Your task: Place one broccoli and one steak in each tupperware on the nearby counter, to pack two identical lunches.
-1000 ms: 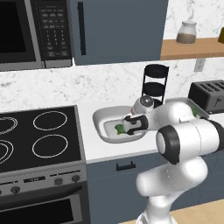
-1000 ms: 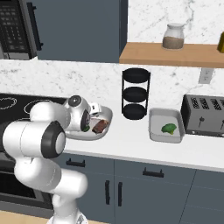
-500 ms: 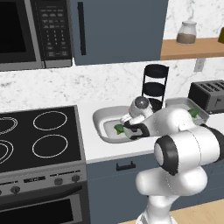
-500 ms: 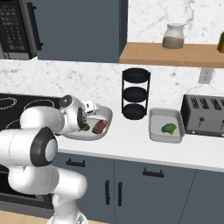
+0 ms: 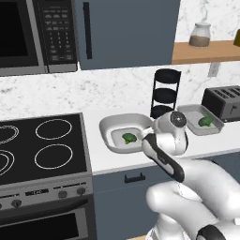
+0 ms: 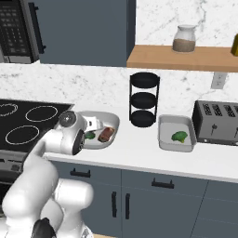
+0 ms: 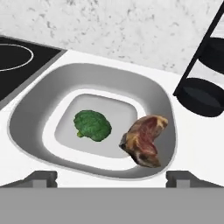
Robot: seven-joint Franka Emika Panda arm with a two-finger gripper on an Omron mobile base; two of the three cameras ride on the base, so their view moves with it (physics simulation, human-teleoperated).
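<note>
The large rounded tupperware [image 7: 87, 72] sits on the white counter [image 6: 139, 148] beside the stove. It holds one green broccoli [image 7: 92, 125] and one red-brown steak [image 7: 144, 139] leaning on its right inner wall. My gripper [image 7: 111, 179] hovers just in front of its near rim, open wide, with nothing between the fingertips [image 7: 41, 177]. The same tupperware [image 5: 105, 126] shows its broccoli [image 5: 129, 138] in the left base view, with my arm covering its right part. The smaller rectangular tupperware [image 6: 175, 122] stands further right with a broccoli [image 6: 179, 136] in it.
A black three-tier rack [image 6: 144, 100] stands between the two containers, close to the large one's far right. A toaster [image 6: 218, 122] is at the far right. The stove top [image 5: 42, 145] lies left of the large container. A wooden shelf [image 6: 181, 58] hangs above.
My hand has drawn back from over the large tupperware towards its near rim, and the jaws have spread a little wider. The steak lies free in the container.
</note>
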